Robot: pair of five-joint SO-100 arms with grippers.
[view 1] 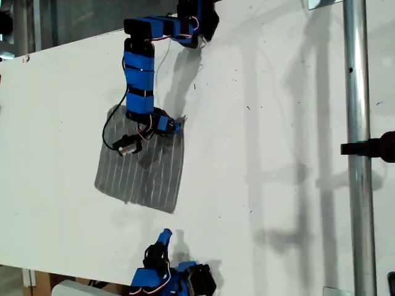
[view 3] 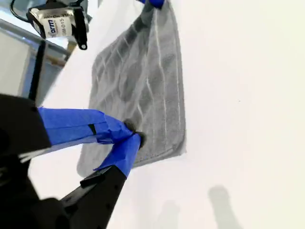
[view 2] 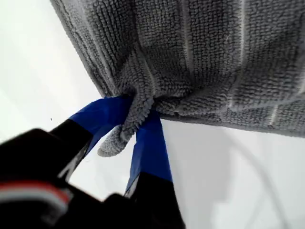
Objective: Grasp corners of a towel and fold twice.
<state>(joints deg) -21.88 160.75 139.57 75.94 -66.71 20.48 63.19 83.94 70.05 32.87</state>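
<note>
Towel (view 1: 143,174) lies flat on the white table (view 1: 278,154), toward the exterior view's left; one corner (view 2: 125,130) is pinched by my first gripper (view 2: 136,119) and bunched up between its blue fingers (view 2: 150,143). That arm reaches down from the exterior view's top, with the gripper at the towel's far edge (view 1: 168,125)

My first gripper: jaws closed tight on the corner, fabric gathered between them, a small tuft poking out below the pinch. The bite looks shallow and near the tip only

My second gripper (view 3: 131,136): fingertips closed or nearly so, nothing between them that I can see. It sits by the table edge at the exterior view's bottom (view 1: 162,243), apart from the towel's near edge. In its wrist view the tips overlap the towel, but I judge that's only line of sight

Risks from here:
- shallow pinch on terry cloth → corner could slip out once the lift loads it with the towel's weight
- only one corner held → a one-sided lift drags the towel diagonally, so the fold comes out skewed
- bunching at the grip → fold edge could come out wrinkled, not straight
- second gripper needs to open before it goes for a corner; a closed approach just pushes the cloth along the table
</note>
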